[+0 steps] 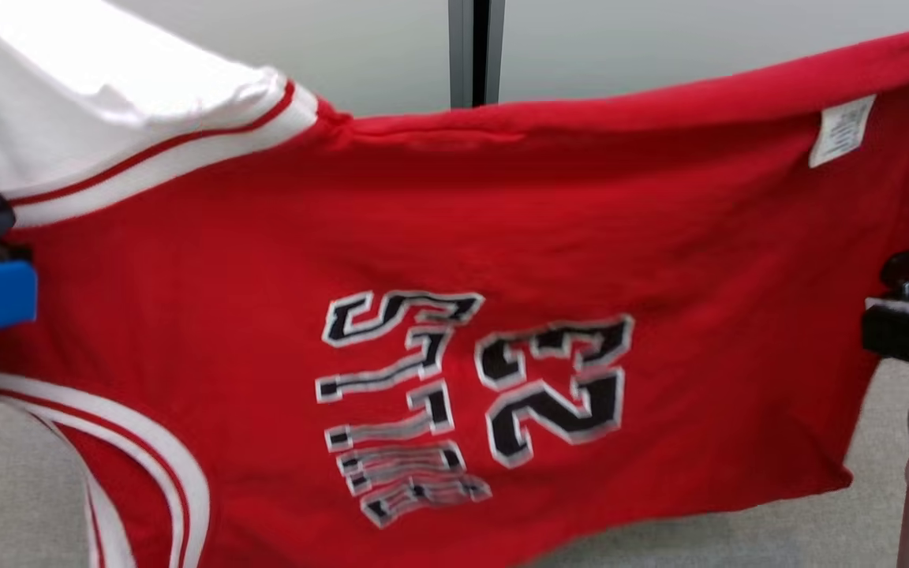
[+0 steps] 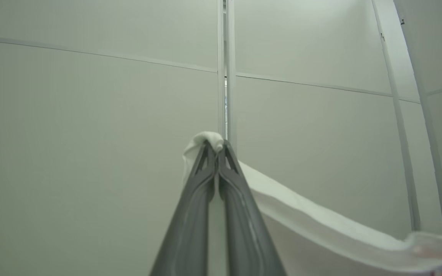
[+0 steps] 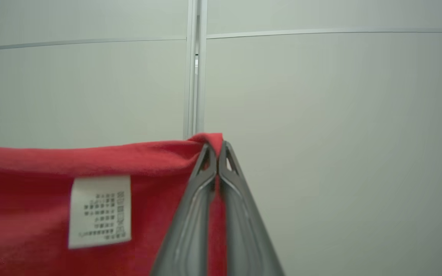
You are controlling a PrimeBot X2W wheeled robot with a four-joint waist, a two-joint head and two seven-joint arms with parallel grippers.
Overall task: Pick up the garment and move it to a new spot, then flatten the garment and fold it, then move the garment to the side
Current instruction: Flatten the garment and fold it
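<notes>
Filling the backdrop is a pale grey-green panelled wall (image 2: 90, 153), plain and matte, with thin rails across it and a vertical joint (image 1: 475, 51) showing dark at twelve o'clock in the head view. In front of it the garment (image 1: 454, 260), a red jersey, hangs stretched sideways in the air between the two arms, its top edge running from ten o'clock across to two o'clock. A white sleeve (image 1: 91, 102) with red piping sits up at ten o'clock, and more white-and-red trim curls down at seven. Low in the frame, at five and eight o'clock, there's light grey floor (image 1: 738, 536), speckled and carpet-like. Black, white-edged print (image 1: 557, 414), turned on its side, sits just below centre. A small white care label (image 1: 841, 130) hangs at two o'clock near the top edge; the right wrist view has it just left of the fingers. And the grips: the left gripper (image 2: 216, 147) is pinched tight on a bunch of white fabric at its tips, and the right gripper (image 3: 218, 147) is clamped the same way on a red corner.
</notes>
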